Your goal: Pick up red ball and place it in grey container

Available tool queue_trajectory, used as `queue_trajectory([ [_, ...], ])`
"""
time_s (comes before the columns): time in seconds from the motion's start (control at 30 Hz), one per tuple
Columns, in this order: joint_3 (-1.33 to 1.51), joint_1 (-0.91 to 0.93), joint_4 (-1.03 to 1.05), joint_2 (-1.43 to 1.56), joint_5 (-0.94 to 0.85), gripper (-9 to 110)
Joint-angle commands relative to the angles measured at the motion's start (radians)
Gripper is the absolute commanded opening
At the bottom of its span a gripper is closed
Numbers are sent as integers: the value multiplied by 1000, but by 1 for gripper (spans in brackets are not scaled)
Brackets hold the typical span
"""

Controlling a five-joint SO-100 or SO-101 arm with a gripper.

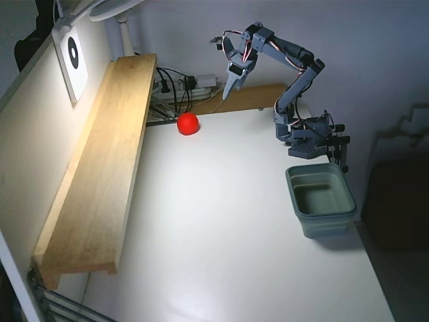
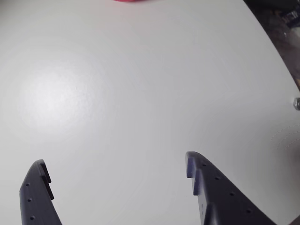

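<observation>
Red ball [image 1: 188, 123]: sitting on the white table [image 1: 221, 221] toward the far edge, at about 11 o'clock from the table's middle in the fixed view, just off the end of the wooden shelf [image 1: 100, 174]; in the wrist view only a red sliver [image 2: 129, 1] peeks in at 12 o'clock.
Gripper [image 1: 230, 86]: up in the air, pointing down, at about 2 o'clock from the ball and clear of it; the wrist view has the two dark fingers spread wide [image 2: 115, 176] with bare table between them, released, nothing held.
Grey container [image 1: 320, 198]: on the table at 3 o'clock near the right edge, just in front of the arm's base [image 1: 308, 137], well apart from the ball, looking empty.
Cables [image 1: 177, 90]: bunched behind the ball at 12 o'clock, beyond the table's far edge.
</observation>
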Motion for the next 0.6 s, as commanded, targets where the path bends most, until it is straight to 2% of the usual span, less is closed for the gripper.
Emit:
queue_trajectory([
  [0.0,-2,12,-11,32,2,38],
  [0.27,-2,18,-11,32,2,38],
  [0.57,196,18,-138,103,2,38],
])
